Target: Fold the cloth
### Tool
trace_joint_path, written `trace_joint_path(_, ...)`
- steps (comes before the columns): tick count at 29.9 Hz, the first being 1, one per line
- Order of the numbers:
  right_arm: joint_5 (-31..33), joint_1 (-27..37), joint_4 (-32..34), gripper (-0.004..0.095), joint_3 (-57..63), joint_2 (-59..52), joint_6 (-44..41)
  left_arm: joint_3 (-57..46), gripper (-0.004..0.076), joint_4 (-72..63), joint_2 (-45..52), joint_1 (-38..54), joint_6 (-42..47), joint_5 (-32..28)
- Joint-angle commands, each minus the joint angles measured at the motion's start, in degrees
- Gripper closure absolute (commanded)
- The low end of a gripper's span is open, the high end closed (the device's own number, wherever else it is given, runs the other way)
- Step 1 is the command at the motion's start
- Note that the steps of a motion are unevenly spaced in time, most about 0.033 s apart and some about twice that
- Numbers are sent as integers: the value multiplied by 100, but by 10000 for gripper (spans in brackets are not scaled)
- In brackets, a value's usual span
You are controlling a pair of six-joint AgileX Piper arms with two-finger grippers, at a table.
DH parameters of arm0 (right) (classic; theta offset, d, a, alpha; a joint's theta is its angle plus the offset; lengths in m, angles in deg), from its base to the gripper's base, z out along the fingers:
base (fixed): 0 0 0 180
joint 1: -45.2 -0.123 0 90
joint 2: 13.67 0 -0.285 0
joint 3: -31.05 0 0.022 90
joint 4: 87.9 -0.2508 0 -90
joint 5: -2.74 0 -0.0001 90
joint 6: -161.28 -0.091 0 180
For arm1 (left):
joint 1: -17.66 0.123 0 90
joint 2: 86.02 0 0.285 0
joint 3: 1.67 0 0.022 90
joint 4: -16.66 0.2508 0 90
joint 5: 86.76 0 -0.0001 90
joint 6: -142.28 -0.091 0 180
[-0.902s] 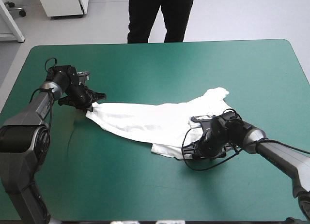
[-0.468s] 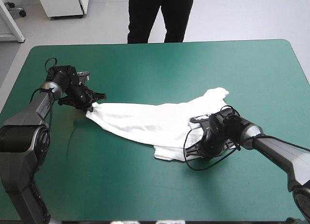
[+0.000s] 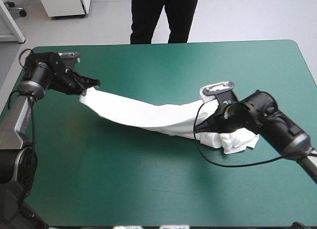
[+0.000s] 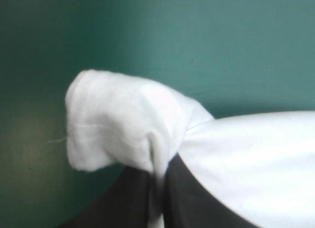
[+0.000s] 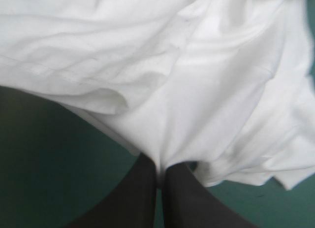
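Observation:
The white T-shirt point(image 3: 143, 113) hangs above the teal-green table as a long sagging band between my two grippers. My left gripper point(image 3: 86, 86), near the far left corner, is shut on the T-shirt's left end; in the left wrist view a bunched fold point(image 4: 113, 124) pokes out past the black fingers point(image 4: 192, 198). My right gripper point(image 3: 205, 124), at the right of the table, is shut on the T-shirt too; the cloth point(image 5: 197, 80) spreads ahead of its closed fingers point(image 5: 142, 188). A crumpled part point(image 3: 237, 140) droops under the right arm.
Bare teal-green cover point(image 3: 148, 189) lies in front of the stretched T-shirt and beyond it point(image 3: 198, 66) toward the far edge. A black cable loop point(image 3: 233, 162) hangs below the right wrist.
Right gripper closed on the T-shirt's lower edge and rose to the right. Left gripper lifted toward the far left corner. The shirt went from lying on the table to stretched in the air.

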Motion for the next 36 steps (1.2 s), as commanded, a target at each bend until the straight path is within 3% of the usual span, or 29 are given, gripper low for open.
trace_joint_path(1, 392, -5, 667, 925, -1044, -432, 6, 643, 727, -262, 897, 6, -55, -11)
trace_joint_path(7, 911, -5, 1149, 925, -3034, -446, 674, 1580, 727, -1070, 1888, 6, -314, -11)
trace_joint_path(16, 671, -5, 997, 925, -5698, -434, 1378, 3062, 733, -1895, 2903, 6, -517, -485)
trace_joint_path(20, 195, -5, 737, 925, -6573, -434, 1699, 3744, 733, -2079, 3188, 6, -517, -898)
trace_joint_path(26, -614, -5, 180, 924, -7410, -382, 1884, 4825, 733, -2345, 3293, 6, -517, -1611)
trace_joint_path(36, -739, -5, 72, 924, -7670, -383, 1910, 5569, 733, -2330, 3293, 6, -628, -2002)
